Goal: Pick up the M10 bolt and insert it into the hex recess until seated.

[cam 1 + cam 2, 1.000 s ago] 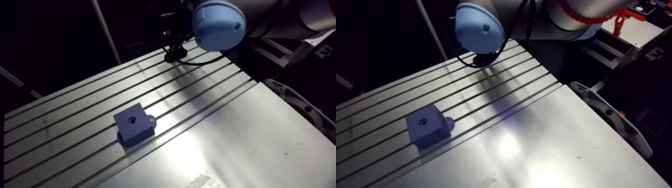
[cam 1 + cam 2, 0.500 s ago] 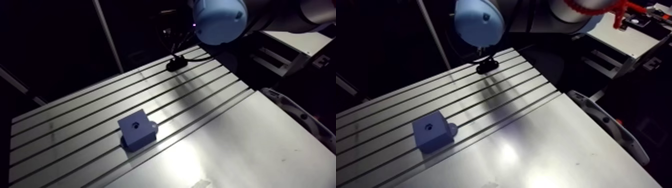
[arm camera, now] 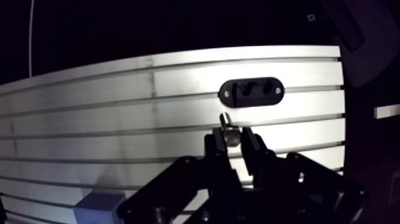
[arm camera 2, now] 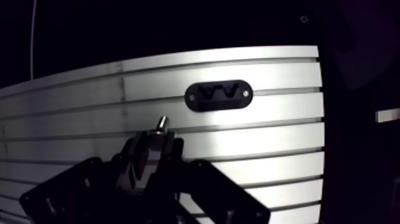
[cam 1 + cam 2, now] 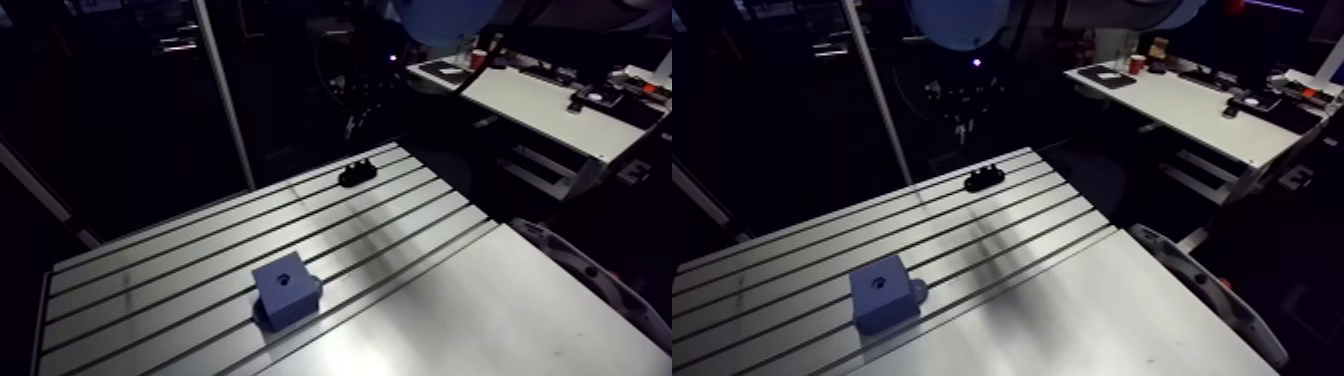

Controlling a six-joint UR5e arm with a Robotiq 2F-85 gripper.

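Risen since earlier, clear of the black holder (image 3: 251,92), the jaws clamp the bolt (image 3: 228,128), narrowly parted.

I see my arm's rounded light-blue joint cap (image 5: 959,20), my matte black end effector (image 3: 235,142), two blocky black fingers (image 3: 215,150) with squared tips, angular black linkage bars (image 3: 166,184) below them, small round pivot screws (image 3: 158,210) catching grey light

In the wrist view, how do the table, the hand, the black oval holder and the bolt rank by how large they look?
Largest to smallest:
1. table
2. hand, which looks big partly because it is nearest the camera
3. black oval holder
4. bolt, gripped in the hand
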